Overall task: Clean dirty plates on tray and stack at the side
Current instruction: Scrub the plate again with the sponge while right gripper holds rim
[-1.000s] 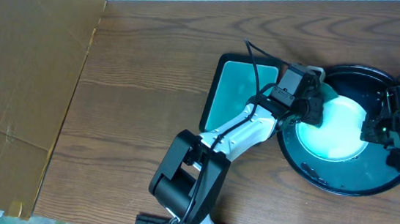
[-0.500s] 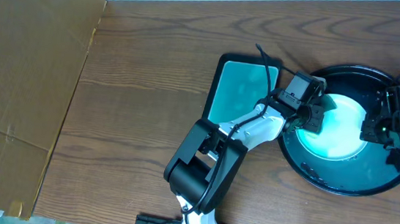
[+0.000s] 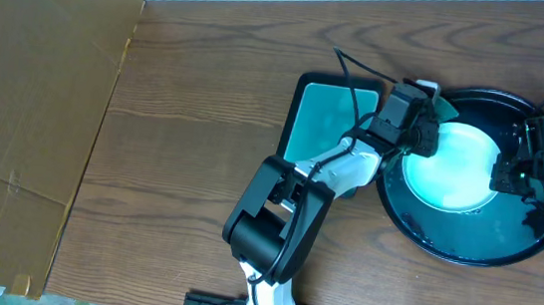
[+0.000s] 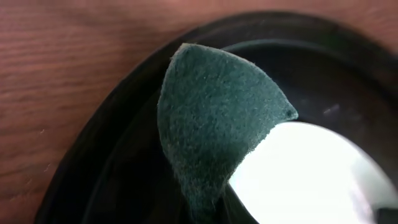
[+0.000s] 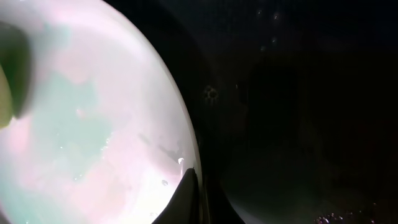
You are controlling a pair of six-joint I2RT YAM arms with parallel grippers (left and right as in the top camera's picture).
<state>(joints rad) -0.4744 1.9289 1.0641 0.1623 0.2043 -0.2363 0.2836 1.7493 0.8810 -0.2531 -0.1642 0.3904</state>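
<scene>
Black and round, the tray (image 3: 462, 253) sits at the right end of a wooden table (image 3: 195, 115); a white plate (image 3: 455, 170) with a teal sheen lies on the tray's floor, toward its left side; the left gripper (image 3: 426, 132), over the tray's far-left rim, pinches a dark green cloth (image 4: 214, 124) whose rounded flap hangs above that rim and the plate's edge; the right gripper (image 3: 506, 180), fingers pressed together, is inside the tray at the plate's right edge, contact unclear; a rectangular teal dish (image 3: 320, 117) lies just left of the tray; brown cardboard (image 3: 29, 79) lies well left of the tray.
</scene>
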